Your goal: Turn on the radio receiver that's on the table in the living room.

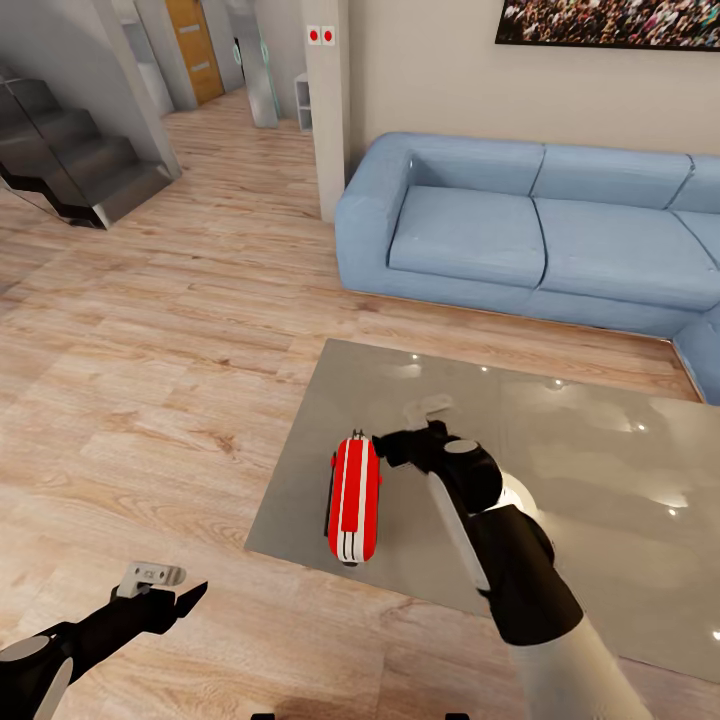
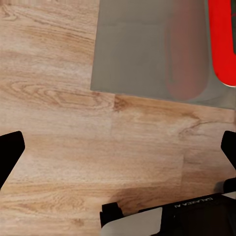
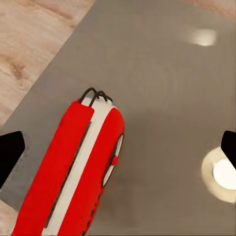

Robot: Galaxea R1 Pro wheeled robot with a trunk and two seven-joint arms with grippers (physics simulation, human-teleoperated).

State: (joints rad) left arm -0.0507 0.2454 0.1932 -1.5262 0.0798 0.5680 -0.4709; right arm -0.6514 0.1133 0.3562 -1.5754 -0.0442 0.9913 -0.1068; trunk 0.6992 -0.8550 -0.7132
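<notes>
The red radio receiver (image 1: pixel 354 498) with white stripes stands upright near the front left corner of the glossy grey table (image 1: pixel 580 440). My right gripper (image 1: pixel 386 446) hovers just over the radio's far end, slightly to its right. In the right wrist view the radio (image 3: pixel 73 172) lies below and between the widely spread fingertips (image 3: pixel 10 155), with its thin black handle (image 3: pixel 96 93) at the far end. The gripper is open and holds nothing. My left gripper (image 1: pixel 188 598) hangs open over the wood floor, in front of the table's left corner. Its wrist view catches the radio's end (image 2: pixel 223 44).
A long blue corner sofa (image 1: pixel 520 230) stands behind the table, below a framed crowd picture (image 1: pixel 610 20). A beige pillar (image 1: pixel 330 110) rises at the sofa's left end. Grey stairs (image 1: pixel 70 160) are at the far left. Open wood floor (image 1: pixel 150 380) lies left of the table.
</notes>
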